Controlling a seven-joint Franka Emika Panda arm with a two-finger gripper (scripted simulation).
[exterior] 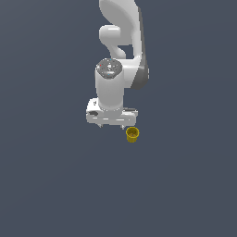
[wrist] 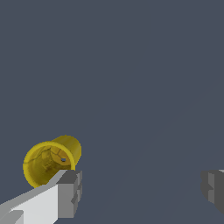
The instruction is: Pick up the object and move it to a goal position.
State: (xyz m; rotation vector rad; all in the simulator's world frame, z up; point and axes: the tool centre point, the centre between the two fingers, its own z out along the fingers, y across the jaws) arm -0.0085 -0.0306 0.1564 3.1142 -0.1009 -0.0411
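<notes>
The object is a tiny yellow cup [exterior: 132, 134] with a hollow top and a wider rim, standing on the dark grey floor just to the exterior view's right of and below my white gripper [exterior: 111, 126]. In the wrist view the cup [wrist: 49, 161] shows its open mouth, beside and partly behind one grey fingertip [wrist: 70, 192]. The other fingertip [wrist: 213, 189] is far across the frame. My gripper [wrist: 140, 192] is open and empty; the cup lies outside the gap between the fingers.
The white arm [exterior: 121, 51] rises behind the gripper in the exterior view. The surface around is a plain dark grey floor [exterior: 55, 176] with no other objects in view.
</notes>
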